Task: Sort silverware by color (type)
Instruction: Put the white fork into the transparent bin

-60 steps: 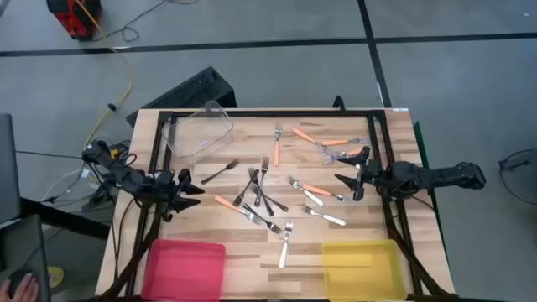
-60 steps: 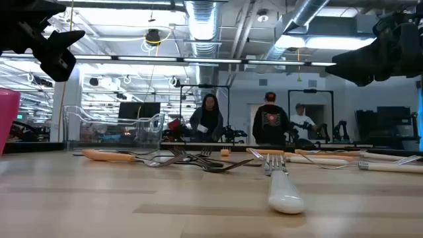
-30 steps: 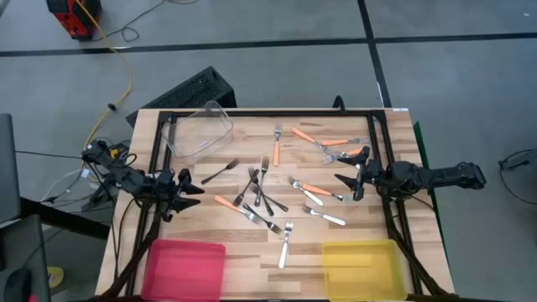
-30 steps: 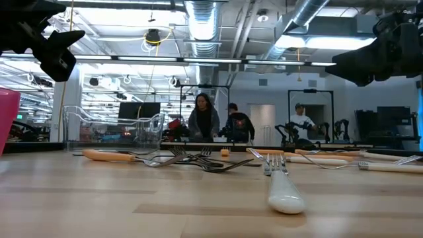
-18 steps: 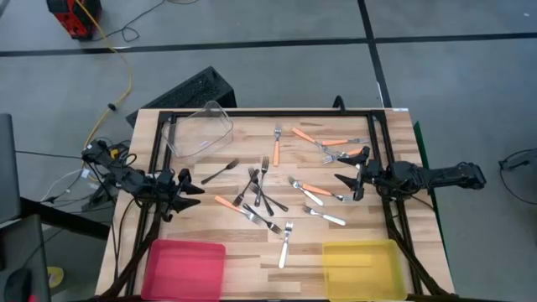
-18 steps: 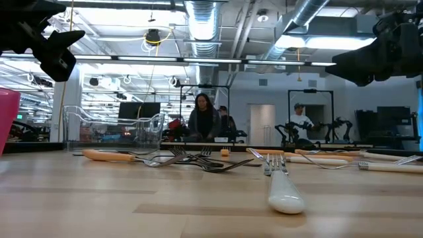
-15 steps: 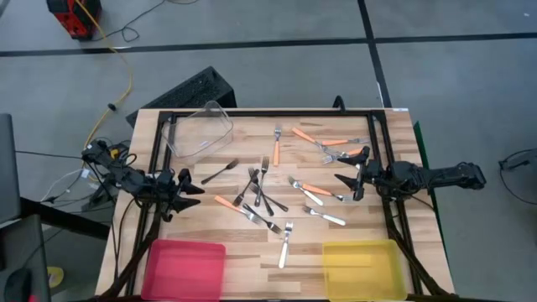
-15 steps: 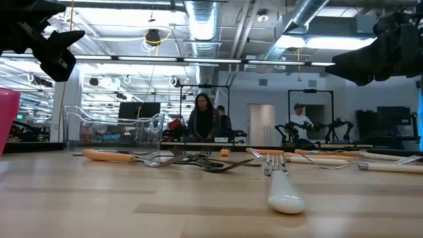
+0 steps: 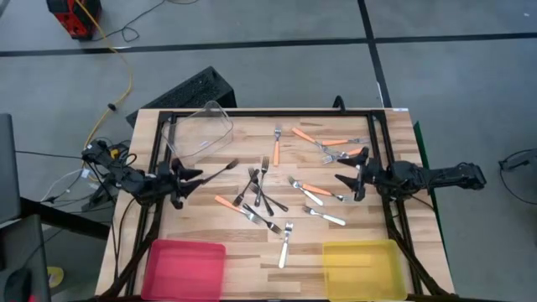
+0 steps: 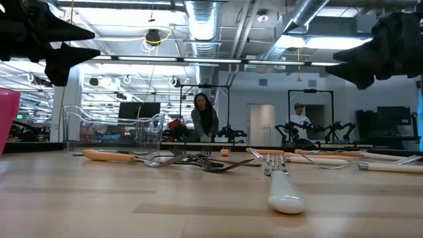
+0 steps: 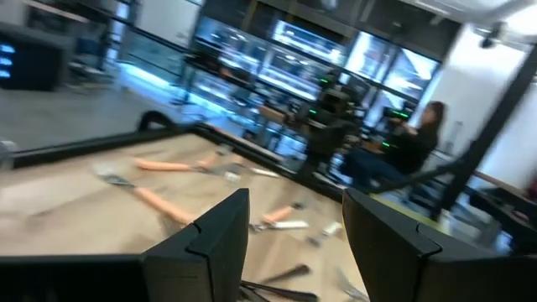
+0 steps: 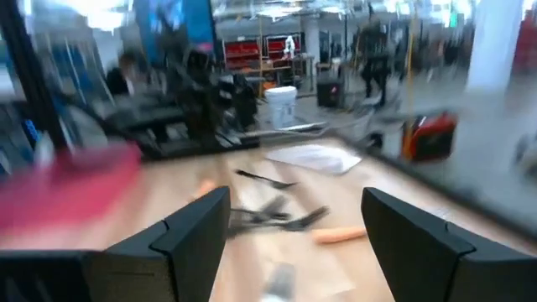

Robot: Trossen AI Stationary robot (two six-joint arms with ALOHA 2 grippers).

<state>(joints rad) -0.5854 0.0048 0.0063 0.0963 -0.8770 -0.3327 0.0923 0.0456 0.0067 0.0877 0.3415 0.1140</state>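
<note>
Both spread and empty: left pincer [image 9: 186, 179] nears the dark fork [image 9: 220, 172] just ahead; crossed forks [image 9: 258, 191] beyond risk a multi-pick; right pincer [image 9: 346, 181] waits.

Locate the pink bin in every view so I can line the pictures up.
High view: the pink bin sits at the table's near left corner, below the left claw.
Low view: only its edge shows at the far left.
Left wrist view: not in it.
Right wrist view: a blurred pink mass beyond the right claw.
Shared landmark: the pile of dark forks, at table centre.
</note>
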